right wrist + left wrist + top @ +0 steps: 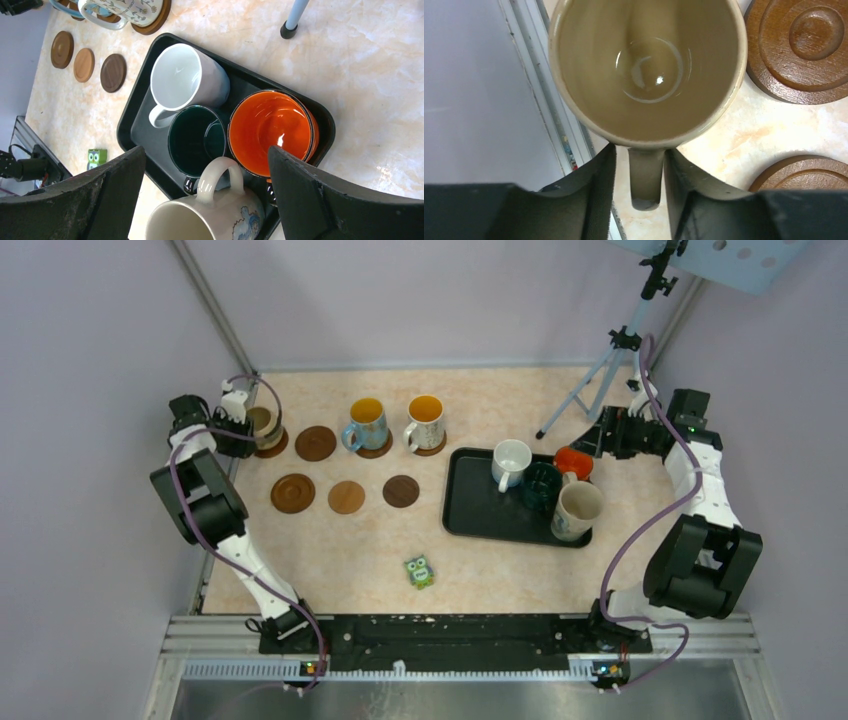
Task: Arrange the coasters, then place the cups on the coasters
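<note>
Black tray (470,522) right of centre, crammed with four cups (511,462), rims touching. Tripod (600,370) at far right corner of counter, green owl (419,571) by near edge. Seven coasters (315,443) in two rows on left half: four bare, three under cups. Left pincer (640,165) slightly spread, flanking handle of beige mug (644,65) on far-left coaster. Right pincer (207,150) spread wide over tray, gripping nothing.

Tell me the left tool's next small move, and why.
Probably spread the left tool wider and draw it straight back off the handle. In the top view the beige mug sits on its coaster, and the wrist view shows the fingers flanking the handle with a sliver of gap on one side.
</note>
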You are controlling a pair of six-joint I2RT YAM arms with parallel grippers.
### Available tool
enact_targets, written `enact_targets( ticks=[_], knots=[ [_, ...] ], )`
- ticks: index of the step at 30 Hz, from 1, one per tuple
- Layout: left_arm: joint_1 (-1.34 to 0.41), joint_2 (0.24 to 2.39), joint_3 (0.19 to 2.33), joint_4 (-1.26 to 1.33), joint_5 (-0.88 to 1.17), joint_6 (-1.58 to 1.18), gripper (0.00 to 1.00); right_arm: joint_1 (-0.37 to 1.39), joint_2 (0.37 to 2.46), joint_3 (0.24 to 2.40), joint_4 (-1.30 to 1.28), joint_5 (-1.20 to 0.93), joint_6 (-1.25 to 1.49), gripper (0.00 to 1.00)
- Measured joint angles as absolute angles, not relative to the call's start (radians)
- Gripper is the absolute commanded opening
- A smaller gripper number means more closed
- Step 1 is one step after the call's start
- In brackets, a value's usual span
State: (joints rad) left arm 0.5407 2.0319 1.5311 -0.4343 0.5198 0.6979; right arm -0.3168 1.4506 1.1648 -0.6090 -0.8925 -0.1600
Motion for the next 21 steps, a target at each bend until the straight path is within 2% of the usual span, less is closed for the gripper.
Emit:
enact_targets(
  ticks=[7, 12, 21],
  knots=[
    [0.544, 2.032, 1.548, -0.439, 0.530, 0.707, 0.73, -0.317, 1.451, 1.165, -0.609, -0.892, -0.160, 0.91],
    [0.544, 2.009, 1.561, -0.479, 0.550, 0.704, 0.97, -0.317, 1.451, 1.165, -0.610, -0.891, -0.161, 0.91],
    [0.525, 1.804, 1.589, -0.527, 0.648, 0.654, 0.99, -0.303, 1.451, 1.183, -0.671, -0.786, -0.211, 0.91]
  ],
)
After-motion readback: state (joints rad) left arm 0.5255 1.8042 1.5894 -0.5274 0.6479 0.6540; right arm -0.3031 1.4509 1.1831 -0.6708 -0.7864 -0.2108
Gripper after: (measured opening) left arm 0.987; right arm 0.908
